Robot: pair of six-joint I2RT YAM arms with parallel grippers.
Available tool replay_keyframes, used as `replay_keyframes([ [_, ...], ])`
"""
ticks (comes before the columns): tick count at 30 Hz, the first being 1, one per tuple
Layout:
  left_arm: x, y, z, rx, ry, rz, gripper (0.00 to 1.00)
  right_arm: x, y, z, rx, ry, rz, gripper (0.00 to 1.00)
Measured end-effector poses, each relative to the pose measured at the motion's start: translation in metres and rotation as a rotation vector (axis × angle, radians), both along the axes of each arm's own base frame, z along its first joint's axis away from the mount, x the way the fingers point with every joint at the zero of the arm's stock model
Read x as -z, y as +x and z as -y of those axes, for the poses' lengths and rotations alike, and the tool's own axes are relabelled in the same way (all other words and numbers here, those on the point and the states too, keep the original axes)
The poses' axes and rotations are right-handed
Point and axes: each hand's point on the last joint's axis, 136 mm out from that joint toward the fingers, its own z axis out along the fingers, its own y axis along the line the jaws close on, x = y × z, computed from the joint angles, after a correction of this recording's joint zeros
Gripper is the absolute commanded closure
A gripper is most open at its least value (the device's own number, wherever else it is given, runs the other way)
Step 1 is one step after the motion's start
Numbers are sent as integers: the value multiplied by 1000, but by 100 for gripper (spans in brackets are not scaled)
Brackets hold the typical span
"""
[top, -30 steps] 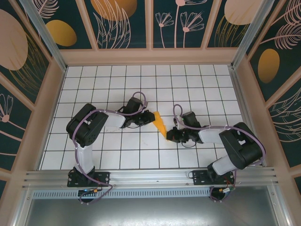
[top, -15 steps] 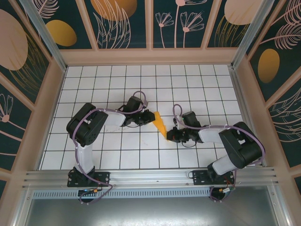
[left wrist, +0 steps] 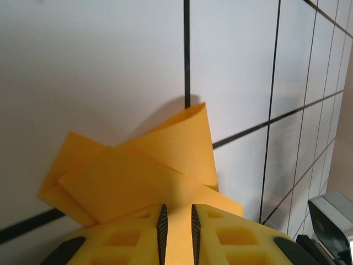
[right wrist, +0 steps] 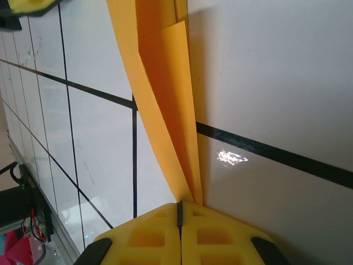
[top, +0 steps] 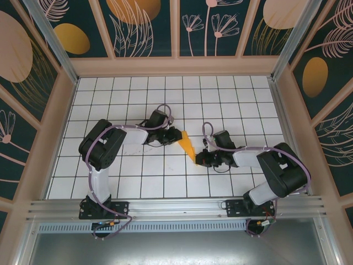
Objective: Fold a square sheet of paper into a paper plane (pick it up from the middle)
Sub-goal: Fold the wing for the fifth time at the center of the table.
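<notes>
The orange-yellow sheet of paper [top: 187, 145] is folded into a narrow pointed wedge and lies on the middle tiles. My right gripper [top: 198, 160] is shut on its lower tip, and in the right wrist view the folded layers [right wrist: 160, 83] run straight out from the closed jaws [right wrist: 180, 205]. My left gripper [top: 176, 136] is at the paper's wide upper end. In the left wrist view its jaws [left wrist: 176, 212] stand a narrow gap apart, and the overlapping folded flaps [left wrist: 143, 171] show through that gap and spread out beyond the fingertips.
The floor is white tile with a dark grid [top: 138, 99], boxed in by patterned walls [top: 176, 33] at the back and sides. A metal rail [top: 176, 207] runs along the near edge by the arm bases. A yellow finger of the left gripper [right wrist: 27, 5] shows in the right wrist view's top-left corner.
My left gripper has shifted slightly right and away along the paper's upper end, and its jaws have parted a little. The right gripper and the paper's lower tip have stayed put.
</notes>
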Motion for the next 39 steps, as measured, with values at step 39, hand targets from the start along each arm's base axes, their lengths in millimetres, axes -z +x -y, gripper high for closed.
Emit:
replay_keyframes([
  [39,-63,-32,29,76,-67,211,74,0,0,-1,-13,13,-35,93],
])
